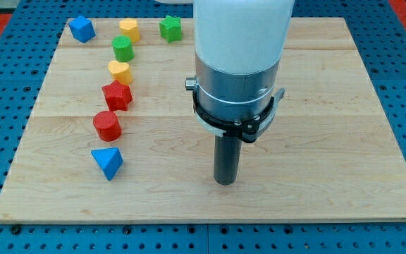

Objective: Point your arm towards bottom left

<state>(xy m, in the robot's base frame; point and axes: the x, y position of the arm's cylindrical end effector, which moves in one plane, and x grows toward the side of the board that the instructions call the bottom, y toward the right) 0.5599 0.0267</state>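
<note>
My tip (pixel 225 182) sat on the wooden board (pixel 330 106), a bit below the middle. It touched no block and held nothing; it was only a plain rod with no fingers.

The board's bottom left corner was well apart from my tip, with bare wood between them. The blue triangle block (pixel 107 162) was the nearest block to that corner.

Above it stood the red round block (pixel 107 125), the red block (pixel 117 95), the yellow heart block (pixel 119 71), the green round block (pixel 122 48) and the yellow block (pixel 128 29).

The blue block (pixel 82 29) sat near the top left corner. The green star block (pixel 170 28) was by the top edge.
</note>
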